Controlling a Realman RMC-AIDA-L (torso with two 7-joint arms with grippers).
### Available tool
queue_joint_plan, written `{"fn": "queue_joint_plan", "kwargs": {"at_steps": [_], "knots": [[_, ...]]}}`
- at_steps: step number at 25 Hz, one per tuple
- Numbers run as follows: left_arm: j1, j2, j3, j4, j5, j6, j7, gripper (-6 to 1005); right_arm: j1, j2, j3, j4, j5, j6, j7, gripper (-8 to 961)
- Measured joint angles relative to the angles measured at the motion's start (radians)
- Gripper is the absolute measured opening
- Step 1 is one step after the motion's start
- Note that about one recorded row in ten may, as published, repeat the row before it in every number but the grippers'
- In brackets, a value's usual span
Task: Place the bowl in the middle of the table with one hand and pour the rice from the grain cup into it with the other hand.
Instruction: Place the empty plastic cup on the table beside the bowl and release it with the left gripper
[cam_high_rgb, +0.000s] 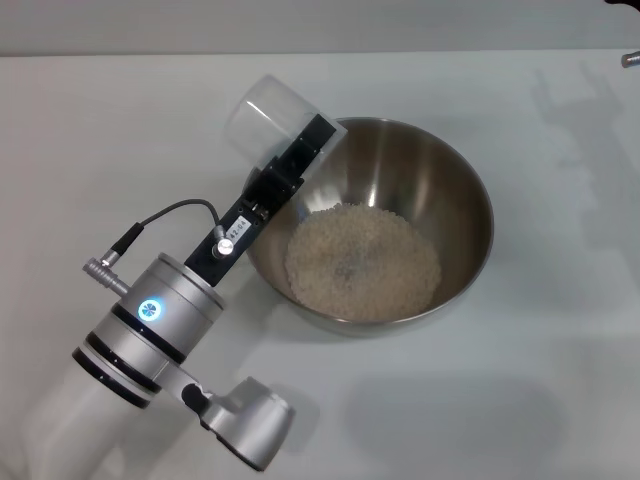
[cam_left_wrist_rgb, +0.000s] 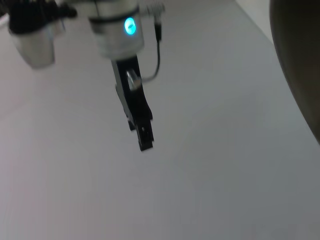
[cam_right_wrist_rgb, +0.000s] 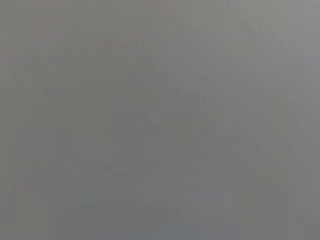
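The steel bowl (cam_high_rgb: 455, 190) stands near the middle of the white table (cam_high_rgb: 100, 130). A heap of pale rice (cam_high_rgb: 362, 262) covers its bottom. My left gripper (cam_high_rgb: 290, 150) reaches in from the lower left and is shut on the clear grain cup (cam_high_rgb: 268, 115). The cup is tipped over at the bowl's far-left rim, and no grains show inside it. In the left wrist view, a second black gripper (cam_left_wrist_rgb: 145, 142) with a blue-lit wrist hangs over the bare table holding nothing. It looks like my right one. The bowl's dark side (cam_left_wrist_rgb: 300, 65) fills that view's edge.
White tabletop lies open all around the bowl. A small metal part (cam_high_rgb: 630, 58) pokes in at the far right edge of the head view. The right wrist view shows only a flat grey surface.
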Motion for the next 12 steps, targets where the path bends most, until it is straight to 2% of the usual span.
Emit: {"fn": "queue_joint_plan", "kwargs": {"at_steps": [3, 6, 9, 12], "knots": [[0.005, -0.001, 0.044, -0.005, 0.008, -0.013, -0.002, 57, 0.0, 0.0, 0.0, 0.0, 0.0, 0.0, 0.0, 610], [0.007, 0.0, 0.021, -0.005, -0.002, -0.013, -0.009, 59, -0.003, 0.0, 0.0, 0.0, 0.0, 0.0, 0.0, 610], [0.012, -0.001, 0.052, -0.002, 0.018, -0.005, -0.012, 60, -0.003, 0.0, 0.0, 0.0, 0.001, 0.001, 0.0, 611], [0.014, -0.001, 0.01, -0.008, 0.01, 0.022, -0.079, 62, -0.005, 0.0, 0.0, 0.0, 0.002, -0.003, 0.0, 611]]}}
